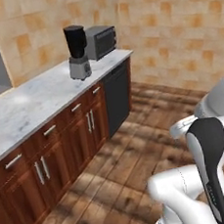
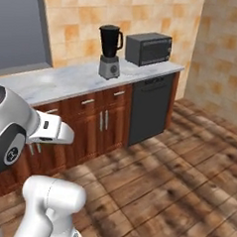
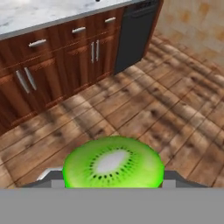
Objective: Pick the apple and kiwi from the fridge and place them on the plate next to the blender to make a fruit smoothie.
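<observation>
Currently the kiwi (image 3: 113, 162) sits between the gripper's (image 3: 113, 180) fingers, cut face toward the hand camera; the jaws stand partly closed on it, so the pick from the fridge looks done for this fruit. Blender (image 2: 110, 51) stands on the grey marble counter (image 2: 68, 82), well away from the gripper across open wood floor (image 2: 186, 179). No plate or apple can be made out near the blender from here. Remaining, by my judgement: carry the kiwi to the blender's side and set it down. Toaster oven (image 2: 148, 49) stands just right of the blender; dishwasher (image 2: 150, 110) below it. Nothing blocks the approach.
</observation>
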